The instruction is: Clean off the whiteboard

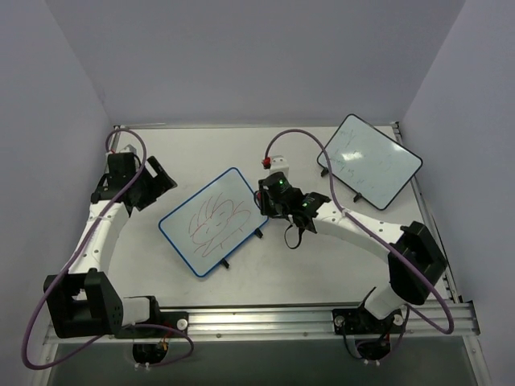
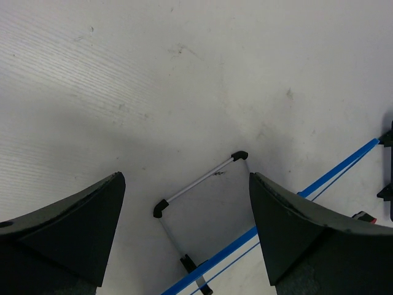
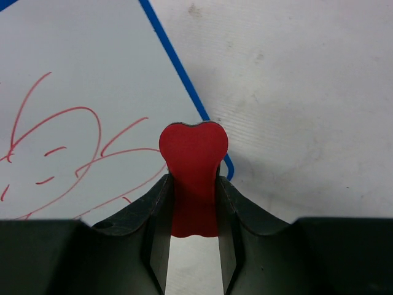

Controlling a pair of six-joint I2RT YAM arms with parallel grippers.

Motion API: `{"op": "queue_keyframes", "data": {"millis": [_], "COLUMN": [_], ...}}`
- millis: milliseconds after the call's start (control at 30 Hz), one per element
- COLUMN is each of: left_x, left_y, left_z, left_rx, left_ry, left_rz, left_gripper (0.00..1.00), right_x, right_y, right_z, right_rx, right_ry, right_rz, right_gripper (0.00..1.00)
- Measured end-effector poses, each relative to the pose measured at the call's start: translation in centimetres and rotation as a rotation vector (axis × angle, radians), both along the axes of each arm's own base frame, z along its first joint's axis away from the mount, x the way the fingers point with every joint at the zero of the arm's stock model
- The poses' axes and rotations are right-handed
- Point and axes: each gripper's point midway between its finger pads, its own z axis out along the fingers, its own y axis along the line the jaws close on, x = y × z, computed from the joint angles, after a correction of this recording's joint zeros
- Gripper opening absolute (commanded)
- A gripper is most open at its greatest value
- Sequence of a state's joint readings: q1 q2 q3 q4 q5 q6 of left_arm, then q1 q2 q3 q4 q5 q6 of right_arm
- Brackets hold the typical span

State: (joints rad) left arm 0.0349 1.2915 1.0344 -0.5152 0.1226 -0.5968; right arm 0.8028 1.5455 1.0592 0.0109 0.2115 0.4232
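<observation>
the whiteboard (image 1: 213, 221) sits about mid-table (image 1: 201, 153), a bit left of centre, turned at an angle, blue frame, red scribbles across its face, none wiped yet. right gripper (image 1: 269, 197) is at the board's right-hand corner, jaws clamped on a red eraser (image 3: 193, 160) with a rounded, notched top. in the right wrist view the eraser tip sits over the blue frame edge right by the corner, with scribbles to its left on the board; can't tell if it's touching the surface. left gripper (image 2: 186, 178) is off the board's far-left side over bare table, jaws spread wide, nothing between them; left wrist view catches a strip of blue frame. a black-framed whiteboard (image 1: 370, 159) with faint marks lies at the far right, well apart. a small white and red item (image 1: 276, 161) sits just behind the right gripper.
</observation>
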Motion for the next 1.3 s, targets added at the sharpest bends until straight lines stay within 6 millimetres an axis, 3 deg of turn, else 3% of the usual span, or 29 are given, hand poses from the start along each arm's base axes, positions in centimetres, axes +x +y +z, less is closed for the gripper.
{"op": "queue_keyframes", "data": {"millis": [233, 433, 700, 967, 1300], "left_x": [0.5, 0.8, 0.6, -1.5, -1.8], "left_y": [-0.4, -0.6, -1.1, -3.4, -3.4], "left_z": [-0.5, -0.4, -0.6, -3.1, -3.3], "left_rx": [-0.016, -0.015, -0.016, -0.005, 0.01], "left_ry": [-0.004, -0.018, -0.015, 0.042, 0.043], "left_rz": [0.022, 0.013, -0.026, -0.095, -0.091], "left_gripper": [0.88, 0.86, 0.81, 0.68, 0.66], "right_x": [0.4, 0.4, 0.4, 1.3, 1.0], "right_y": [4.5, 6.8, 8.4, 9.7, 10.3], "right_z": [0.8, 0.6, -0.4, -0.2, -0.3], "right_rx": [0.008, 0.004, -0.008, -0.032, -0.046], "right_ry": [-0.03, -0.04, -0.044, -0.091, -0.127], "right_rz": [0.049, 0.073, 0.088, 0.061, 0.049], "right_gripper": [0.1, 0.09, 0.08, 0.08, 0.07]}}
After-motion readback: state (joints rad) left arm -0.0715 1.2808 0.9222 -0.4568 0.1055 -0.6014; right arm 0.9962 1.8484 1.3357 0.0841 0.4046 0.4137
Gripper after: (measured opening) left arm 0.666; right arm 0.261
